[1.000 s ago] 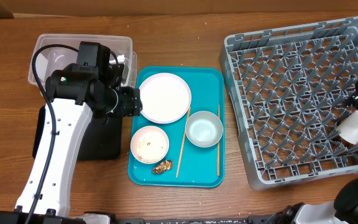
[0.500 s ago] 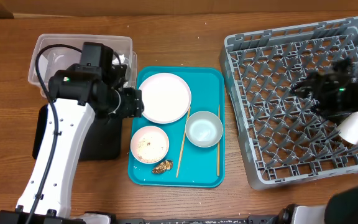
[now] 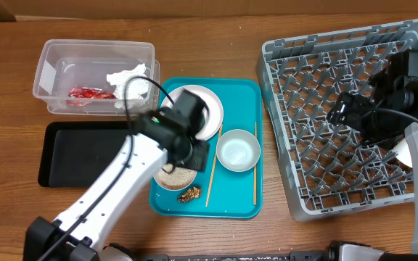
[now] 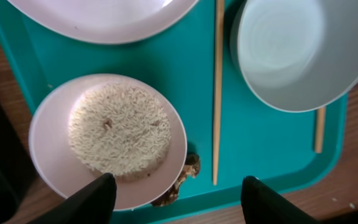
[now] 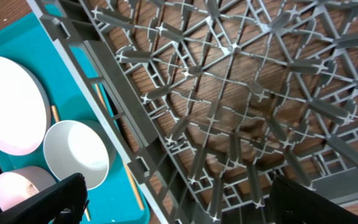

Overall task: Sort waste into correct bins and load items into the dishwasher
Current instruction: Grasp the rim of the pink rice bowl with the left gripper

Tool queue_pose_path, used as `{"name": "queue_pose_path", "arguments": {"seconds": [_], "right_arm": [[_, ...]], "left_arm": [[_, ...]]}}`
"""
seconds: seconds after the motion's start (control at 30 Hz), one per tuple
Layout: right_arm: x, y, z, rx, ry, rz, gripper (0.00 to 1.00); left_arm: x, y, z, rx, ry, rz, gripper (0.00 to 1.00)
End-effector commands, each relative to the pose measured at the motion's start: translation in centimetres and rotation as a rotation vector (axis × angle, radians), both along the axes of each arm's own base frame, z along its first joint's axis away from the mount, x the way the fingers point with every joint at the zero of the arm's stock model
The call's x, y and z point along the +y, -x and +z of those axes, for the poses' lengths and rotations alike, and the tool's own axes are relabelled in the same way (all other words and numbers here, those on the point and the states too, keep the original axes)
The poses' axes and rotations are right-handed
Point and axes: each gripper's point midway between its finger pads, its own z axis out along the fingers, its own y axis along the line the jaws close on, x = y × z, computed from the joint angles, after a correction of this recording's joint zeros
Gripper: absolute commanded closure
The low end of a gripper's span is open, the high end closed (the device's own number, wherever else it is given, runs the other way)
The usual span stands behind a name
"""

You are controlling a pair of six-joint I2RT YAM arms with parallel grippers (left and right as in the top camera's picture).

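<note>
Tabletop: left pincer, right pincer both agape, empty

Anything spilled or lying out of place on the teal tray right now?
A brown food scrap lies loose on the teal tray, against the rim of the rice plate, not in any dish. The rice sits inside that plate, none scattered.

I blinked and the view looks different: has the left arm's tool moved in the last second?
Yes. The left tool swung away from the clear tub, now above the rice plate.
</note>
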Motion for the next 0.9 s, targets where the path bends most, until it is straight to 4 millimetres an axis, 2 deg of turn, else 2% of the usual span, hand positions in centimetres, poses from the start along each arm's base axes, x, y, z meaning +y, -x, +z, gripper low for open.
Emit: {"name": "queue_pose_path", "arguments": {"seconds": [0.0, 0.13, 0.3, 0.63, 0.83, 0.87], "right_arm": [[-0.3, -0.1, 0.7, -0.026, 0.028, -0.012, 0.04], [-0.3, -0.1, 0.7, -0.027, 0.028, -0.012, 0.03], [-0.4, -0.1, 0.7, -0.027, 0.032, -0.006, 0.03], [-0.4, -0.1, 0.7, -0.028, 0.033, -0.006, 0.02], [-0.4, -0.1, 0.7, -0.028, 0.033, -0.006, 0.02], [-0.4, -0.1, 0.7, -0.028, 0.033, -0.006, 0.02]], "left_arm": [[0.5, 1.4, -2.9, 0.001, -0.094, 0.026, 0.35], [0.0, 2.0, -4.9, -0.009, -0.084, 0.018, 0.41], [0.4, 1.8, -6.9, -0.040, -0.087, 0.067, 0.54], [0.2, 1.1, -8.0, -0.078, -0.070, 0.088, 0.58], [0.1, 1.6, -9.8, -0.018, -0.090, 0.082, 0.58], [0.0, 1.7, -10.1, -0.005, -0.086, 0.080, 0.60]]}}
